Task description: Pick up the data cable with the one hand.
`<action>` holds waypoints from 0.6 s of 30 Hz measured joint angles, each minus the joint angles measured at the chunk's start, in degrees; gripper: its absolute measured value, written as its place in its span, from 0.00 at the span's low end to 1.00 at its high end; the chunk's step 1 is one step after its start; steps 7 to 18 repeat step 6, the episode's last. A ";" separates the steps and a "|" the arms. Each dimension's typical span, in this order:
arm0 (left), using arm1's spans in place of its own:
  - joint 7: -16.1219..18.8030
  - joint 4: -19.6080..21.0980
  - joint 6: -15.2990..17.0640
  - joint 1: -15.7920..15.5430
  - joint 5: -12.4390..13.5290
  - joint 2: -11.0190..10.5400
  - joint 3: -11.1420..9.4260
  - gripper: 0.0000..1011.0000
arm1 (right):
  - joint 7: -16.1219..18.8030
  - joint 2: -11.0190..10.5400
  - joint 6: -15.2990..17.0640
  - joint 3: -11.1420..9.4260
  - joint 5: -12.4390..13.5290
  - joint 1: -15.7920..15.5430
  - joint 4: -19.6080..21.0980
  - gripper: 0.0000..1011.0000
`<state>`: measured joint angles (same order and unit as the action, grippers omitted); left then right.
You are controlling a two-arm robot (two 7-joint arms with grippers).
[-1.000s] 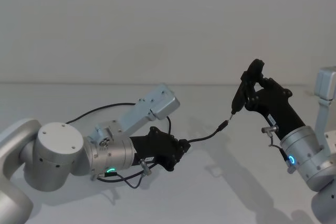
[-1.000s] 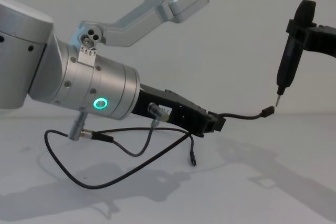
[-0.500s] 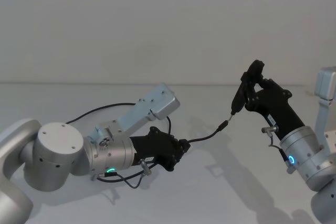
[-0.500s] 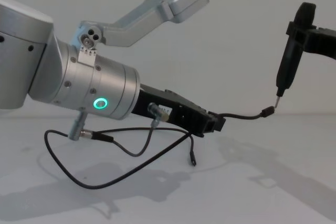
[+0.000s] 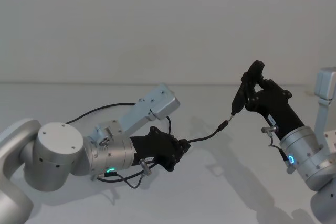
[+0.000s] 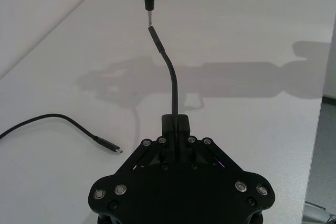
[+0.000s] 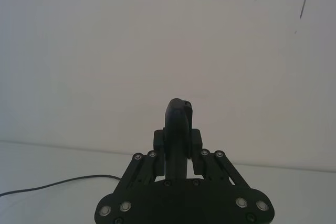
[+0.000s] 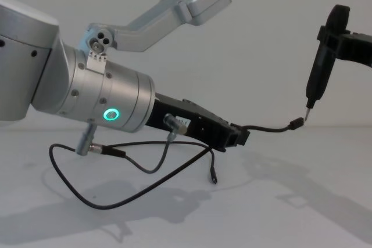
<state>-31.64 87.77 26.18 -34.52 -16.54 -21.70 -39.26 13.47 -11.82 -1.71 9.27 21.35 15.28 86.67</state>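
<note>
Both arms are doing the work: at lower left of the head view the left gripper [image 5: 181, 148] is clenched on the data cable [image 5: 207, 136], which sticks out rightward with its free plug [image 5: 223, 125] held off the table [image 5: 220, 192] at centre frame, while the rest trails behind in a loop. At right, the right gripper [image 5: 247, 94] grasps a pointed tool [image 5: 239, 100], tip just beside that plug. Grasp looks done; next likely calls for lifting the trailing slack clear.
</note>
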 joint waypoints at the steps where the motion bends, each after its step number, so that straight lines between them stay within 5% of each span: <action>1: 0.00 0.00 0.00 0.00 0.00 0.00 0.00 0.04 | -0.03 0.01 0.01 0.00 0.01 0.01 -0.02 0.28; 18: 0.00 0.00 0.00 0.00 0.00 0.00 0.00 0.04 | -0.07 0.03 0.03 0.00 0.03 0.03 -0.07 0.28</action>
